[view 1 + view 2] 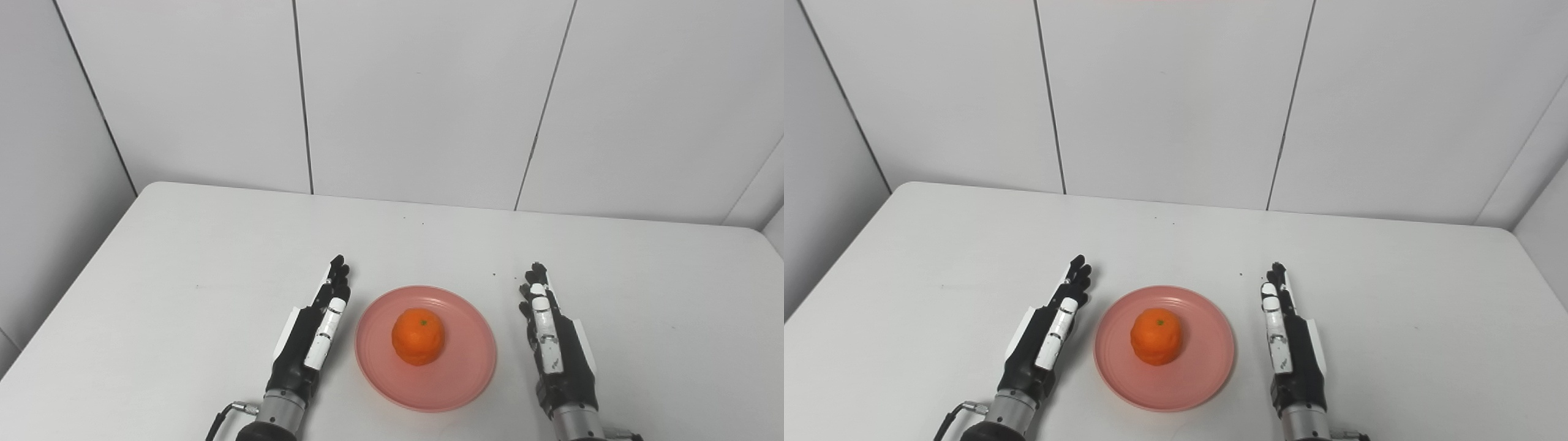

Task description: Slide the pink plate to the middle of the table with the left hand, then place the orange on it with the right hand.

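Note:
The pink plate (465, 373) lies on the white table near its front middle. An orange (418, 336) with a small green stem spot sits upright in the plate's centre. My left hand (313, 331) rests just left of the plate, fingers straight and pointing away from me, holding nothing. On the other side my right hand (551, 337) lies a short gap right of the plate, also flat with straight fingers and empty. Neither hand touches the plate or the orange.
The white table (184, 263) stretches out to the left, right and back, ending at a pale panelled wall (422, 98). A few tiny dark specks (495, 275) lie behind the plate.

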Robot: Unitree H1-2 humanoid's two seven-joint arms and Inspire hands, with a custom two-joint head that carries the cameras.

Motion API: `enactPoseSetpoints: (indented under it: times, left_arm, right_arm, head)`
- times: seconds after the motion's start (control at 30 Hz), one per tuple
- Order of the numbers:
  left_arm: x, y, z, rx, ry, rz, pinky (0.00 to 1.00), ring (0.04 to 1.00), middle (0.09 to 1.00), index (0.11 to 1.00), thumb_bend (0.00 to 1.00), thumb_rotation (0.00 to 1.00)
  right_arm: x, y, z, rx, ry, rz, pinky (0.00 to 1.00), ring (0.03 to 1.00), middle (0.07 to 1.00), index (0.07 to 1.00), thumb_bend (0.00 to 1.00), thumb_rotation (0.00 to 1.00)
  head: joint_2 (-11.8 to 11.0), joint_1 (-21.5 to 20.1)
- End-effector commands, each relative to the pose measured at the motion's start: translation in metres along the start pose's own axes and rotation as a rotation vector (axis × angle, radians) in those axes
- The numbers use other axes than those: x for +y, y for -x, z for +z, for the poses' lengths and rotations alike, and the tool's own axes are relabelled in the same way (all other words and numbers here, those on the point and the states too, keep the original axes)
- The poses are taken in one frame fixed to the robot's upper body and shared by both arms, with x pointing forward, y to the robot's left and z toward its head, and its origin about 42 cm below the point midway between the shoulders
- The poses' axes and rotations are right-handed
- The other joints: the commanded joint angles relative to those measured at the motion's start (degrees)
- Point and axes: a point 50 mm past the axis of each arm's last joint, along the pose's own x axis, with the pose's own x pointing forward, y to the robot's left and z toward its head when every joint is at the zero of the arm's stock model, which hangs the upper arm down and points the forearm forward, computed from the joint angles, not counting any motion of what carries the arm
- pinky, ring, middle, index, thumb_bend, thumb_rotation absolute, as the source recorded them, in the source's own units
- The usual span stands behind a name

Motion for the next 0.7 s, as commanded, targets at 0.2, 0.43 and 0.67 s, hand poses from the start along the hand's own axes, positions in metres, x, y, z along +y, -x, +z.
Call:
enactPoseSetpoints:
  times: [0.2,0.43,0.67]
  left_arm:
    - [0.009,-0.012,0.018,-0.081,0.005,-0.023,1.00,1.000,1.000,1.000,0.42,1.00]
    - [0.012,-0.012,0.017,-0.077,0.004,-0.028,1.00,1.000,1.000,1.000,0.44,1.00]
    - [0.012,-0.012,0.018,-0.079,0.018,-0.033,1.00,1.000,1.000,1.000,0.43,1.00]
  right_arm:
    - [0.017,-0.010,0.020,-0.070,0.000,0.000,0.99,0.966,0.976,0.982,0.27,1.00]
    - [0.019,-0.012,0.020,-0.080,0.010,0.005,0.99,0.970,0.984,0.988,0.27,1.00]
    - [0.021,-0.011,0.021,-0.075,0.007,-0.002,0.98,0.961,0.975,0.978,0.27,1.00]
  head:
    - [1.61,-2.96]
    - [1.95,-3.94]
    - [1.88,-3.76]
